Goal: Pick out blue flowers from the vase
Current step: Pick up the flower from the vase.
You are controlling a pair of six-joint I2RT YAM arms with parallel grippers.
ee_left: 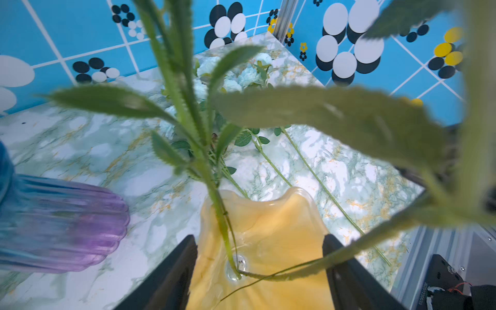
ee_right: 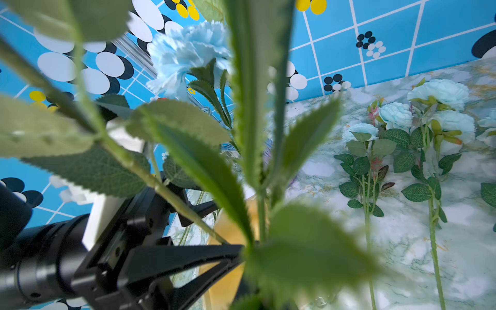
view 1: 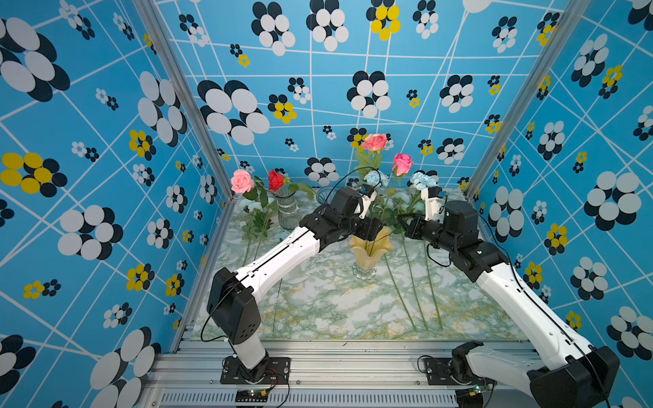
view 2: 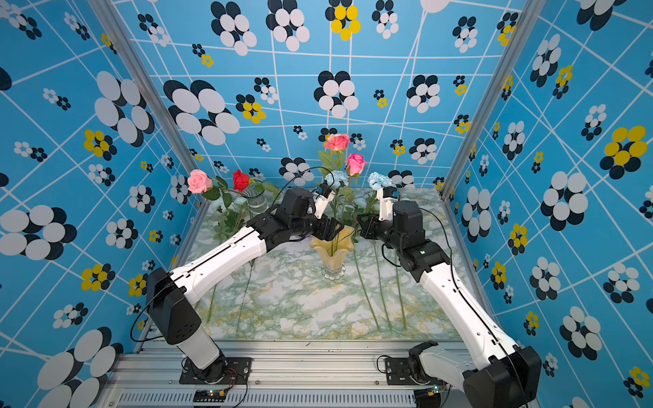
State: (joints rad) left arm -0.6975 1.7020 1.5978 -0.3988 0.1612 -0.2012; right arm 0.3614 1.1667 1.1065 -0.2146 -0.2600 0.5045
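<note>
Where stems (ee_left: 218,212) end, blue flowers (ee_right: 188,53) (pale, ruffled).

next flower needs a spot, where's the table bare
The table is bare in front of the yellow vase, between the left arm and the stems lying to its right. A narrower strip runs between those stems and the right arm. The back is crowded: blue flowers, clear vase.

Pale blue flowers (ee_right: 188,51); yellow vase (view 1: 369,252); green-marbled table (view 1: 335,303)
</note>
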